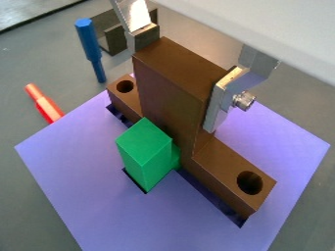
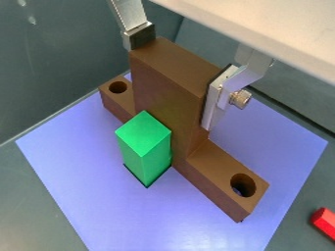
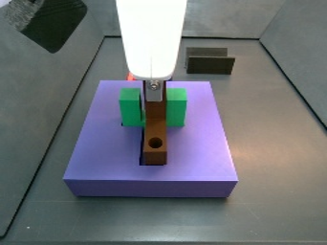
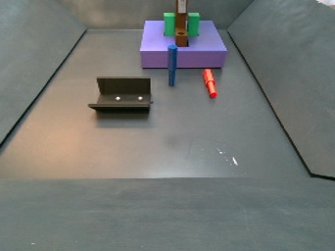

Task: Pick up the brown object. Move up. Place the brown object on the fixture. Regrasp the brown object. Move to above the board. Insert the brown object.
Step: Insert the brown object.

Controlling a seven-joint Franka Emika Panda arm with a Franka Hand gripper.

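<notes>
The brown object (image 1: pixel 177 93) (image 2: pixel 173 98) lies in the long groove of the purple board (image 1: pixel 78 186) (image 2: pixel 72 181), and its thick middle part stands upright. My gripper (image 1: pixel 183 76) (image 2: pixel 179 75) straddles that upright part, with one silver finger (image 1: pixel 225 98) flat against its side and the other pressed to the opposite top edge, so it looks shut on it. In the side views the gripper (image 3: pixel 153 88) (image 4: pixel 181 20) hangs straight over the board (image 3: pixel 192 163) (image 4: pixel 157 44). The brown object's holed end (image 3: pixel 155 145) points forward. The fixture (image 3: pixel 209 62) (image 4: pixel 120 95) stands apart on the floor.
Two green blocks stand on the board, hugging the brown object. A blue peg (image 1: pixel 89 49) (image 4: pixel 173 67) stands and a red peg (image 1: pixel 42 101) (image 4: pixel 209 82) lies on the grey floor beside the board. Enclosure walls ring the floor.
</notes>
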